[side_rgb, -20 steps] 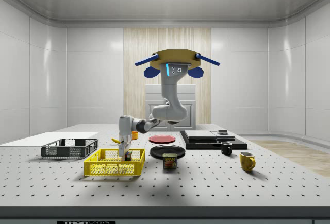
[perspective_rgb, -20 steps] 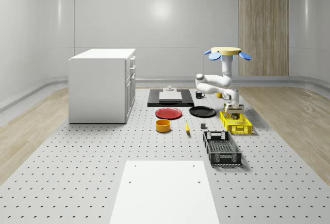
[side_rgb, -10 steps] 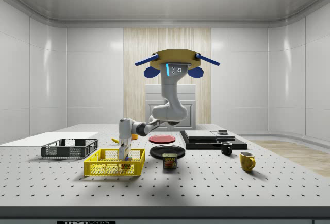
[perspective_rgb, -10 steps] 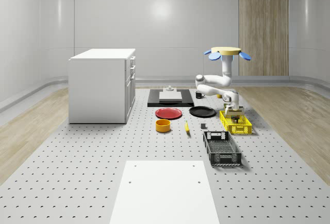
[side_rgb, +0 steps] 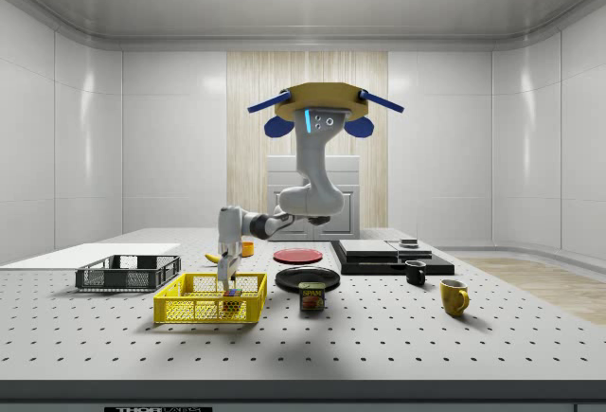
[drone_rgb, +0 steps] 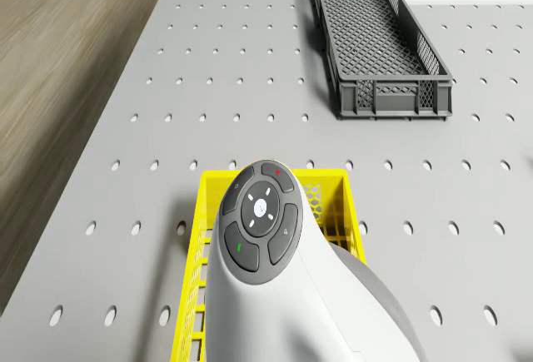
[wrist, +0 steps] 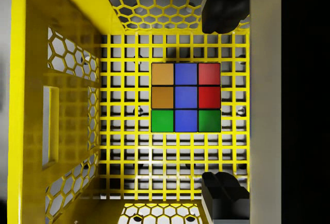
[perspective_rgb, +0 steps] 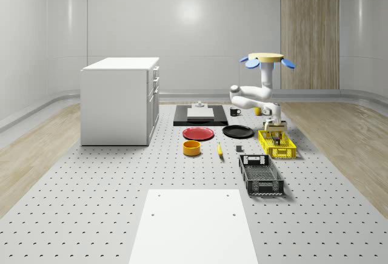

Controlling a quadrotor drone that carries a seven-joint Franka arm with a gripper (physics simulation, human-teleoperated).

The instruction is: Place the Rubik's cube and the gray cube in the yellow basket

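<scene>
The Rubik's cube point(wrist: 185, 98) lies on the floor of the yellow basket point(wrist: 36, 80), directly below the claw point(wrist: 225, 103), whose fingers point(wrist: 227, 7) stand wide apart, clear of it; the drone point(side_rgb: 320, 106) hovers beside the basket

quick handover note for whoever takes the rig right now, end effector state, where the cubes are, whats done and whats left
End effector: open, fingers apart on either side of the Rubik's cube and clear of it, just above the basket.
Drone: hovering over the table, beside the basket on the side view's right.
Rubik's cube: lying flat on the basket floor, released.
Done: Rubik's cube is in.
Left: the gray cube. I cannot pick it out in these views, so find it first, then grasp it and drop it in the basket.
</scene>
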